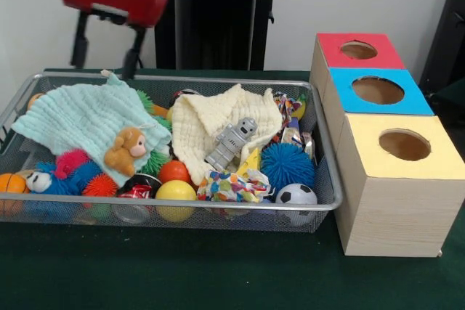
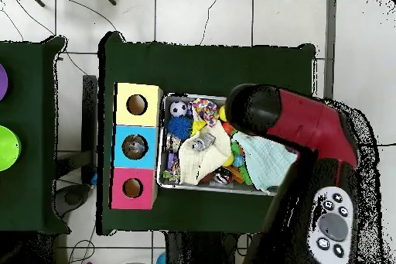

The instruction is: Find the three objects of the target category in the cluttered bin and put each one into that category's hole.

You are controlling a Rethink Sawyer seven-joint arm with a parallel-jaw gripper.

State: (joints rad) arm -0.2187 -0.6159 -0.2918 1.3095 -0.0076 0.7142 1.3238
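On the front view I see the wire bin (image 1: 328, 201) on the green table (image 1: 182, 274), packed with clutter. A mint cloth (image 1: 80, 117) covers its left half with a small brown plush (image 1: 127, 150) lying on the cloth's lower edge. A cream cloth (image 1: 211, 125) sits in the middle, and a grey toy robot (image 1: 232, 143) lies tilted on it. Along the near wall I count an orange ball (image 1: 174, 172), a yellow ball (image 1: 175, 194), a can (image 1: 138, 188), a patterned bundle (image 1: 232, 185), a blue spiky ball (image 1: 287, 165) and a soccer ball (image 1: 296, 195); at the far left sit a pink spiky ball (image 1: 70, 161) and a basketball (image 1: 11, 184). Just right of the bin stand three boxes in a row, each with a round hole on top: red (image 1: 360, 52) farthest, blue (image 1: 378, 92) in the middle, yellow (image 1: 403, 147) nearest. The gripper (image 1: 105, 52) hangs above the bin's near side, left of the middle, its two dark fingers (image 1: 133, 56) spread apart with nothing between them. On the overhead view the red arm (image 2: 309, 121) covers the bin's right end, so I cannot make out the gripper's fingers there. The mint cloth (image 2: 263, 160), cream cloth (image 2: 209, 156), toy robot (image 2: 203, 143) and soccer ball (image 2: 179, 109) show, and the boxes line the bin's left side.
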